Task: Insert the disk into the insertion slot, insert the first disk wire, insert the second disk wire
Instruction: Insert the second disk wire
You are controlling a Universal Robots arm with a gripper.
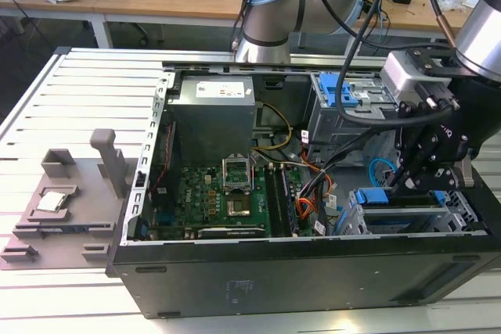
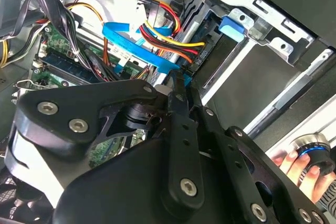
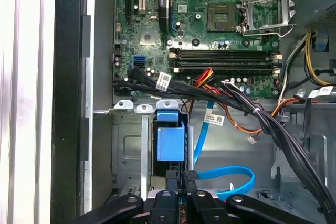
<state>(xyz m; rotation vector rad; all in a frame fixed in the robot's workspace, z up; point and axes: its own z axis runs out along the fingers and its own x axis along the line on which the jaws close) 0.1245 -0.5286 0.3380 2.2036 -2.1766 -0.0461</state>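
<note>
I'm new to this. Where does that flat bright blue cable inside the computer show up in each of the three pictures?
Exterior view: the blue cable loops toward the exterior view's right, past the motherboard.
Second wrist view: a flat blue band running under the red and yellow wires.
First wrist view: it curls beside the black wire bundle.
Shared landmark: the green motherboard.

computer case (image 1: 274, 271): 1 | motherboard (image 1: 227, 201): 1 | power supply (image 1: 213, 119): 1 | grey fixture (image 1: 66, 201): 1
</note>
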